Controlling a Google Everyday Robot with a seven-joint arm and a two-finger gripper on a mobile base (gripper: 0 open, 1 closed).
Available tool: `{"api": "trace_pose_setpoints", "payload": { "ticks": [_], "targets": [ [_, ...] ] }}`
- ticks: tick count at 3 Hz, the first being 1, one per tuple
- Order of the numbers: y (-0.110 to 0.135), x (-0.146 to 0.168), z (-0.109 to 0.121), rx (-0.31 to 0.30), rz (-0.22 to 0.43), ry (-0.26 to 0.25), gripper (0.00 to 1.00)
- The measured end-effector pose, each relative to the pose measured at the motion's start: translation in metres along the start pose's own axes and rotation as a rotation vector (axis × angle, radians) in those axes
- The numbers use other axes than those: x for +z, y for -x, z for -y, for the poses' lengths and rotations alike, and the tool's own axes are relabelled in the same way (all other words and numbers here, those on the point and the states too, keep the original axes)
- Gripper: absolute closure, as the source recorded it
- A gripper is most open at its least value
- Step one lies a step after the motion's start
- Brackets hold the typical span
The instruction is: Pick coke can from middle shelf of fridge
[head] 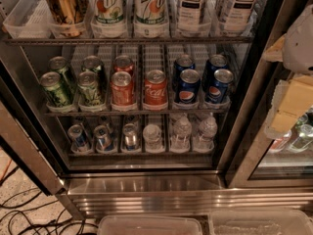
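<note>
A pale speckled floor [19,195] shows at the lower left, crossed by loose black cables [29,219] and one orange cable [6,170]. Two clear plastic bins [149,225] sit side by side along the bottom edge. At the right, a glass door [274,163] shows cans [299,136] behind it. The gripper [291,102] hangs at the right edge, in front of that glass. The light is warm and dim.

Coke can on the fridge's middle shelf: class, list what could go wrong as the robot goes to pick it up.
1. The coke can stands close between a plainer red can and a Pepsi can; either might be knocked or grabbed instead.
2. The gripper is at the right edge, outside the fridge, by its door frame; swinging in, it might clip that frame.
</note>
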State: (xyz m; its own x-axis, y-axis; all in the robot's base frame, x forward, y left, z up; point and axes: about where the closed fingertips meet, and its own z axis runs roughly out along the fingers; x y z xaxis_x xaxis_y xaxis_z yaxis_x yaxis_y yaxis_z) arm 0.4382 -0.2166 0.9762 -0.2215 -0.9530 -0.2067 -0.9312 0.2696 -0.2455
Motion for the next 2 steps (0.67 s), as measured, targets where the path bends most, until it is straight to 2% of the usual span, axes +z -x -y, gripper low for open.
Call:
{"api": "trace_pose_setpoints", "payload": {
  "ticks": [1, 2],
  "targets": [
    [0.000, 0.000, 0.000, 0.000, 0.000, 0.000, 0.00],
    [0.011, 0.012, -0.007, -0.003, -0.039, 0.003, 0.00]
  ]
}}
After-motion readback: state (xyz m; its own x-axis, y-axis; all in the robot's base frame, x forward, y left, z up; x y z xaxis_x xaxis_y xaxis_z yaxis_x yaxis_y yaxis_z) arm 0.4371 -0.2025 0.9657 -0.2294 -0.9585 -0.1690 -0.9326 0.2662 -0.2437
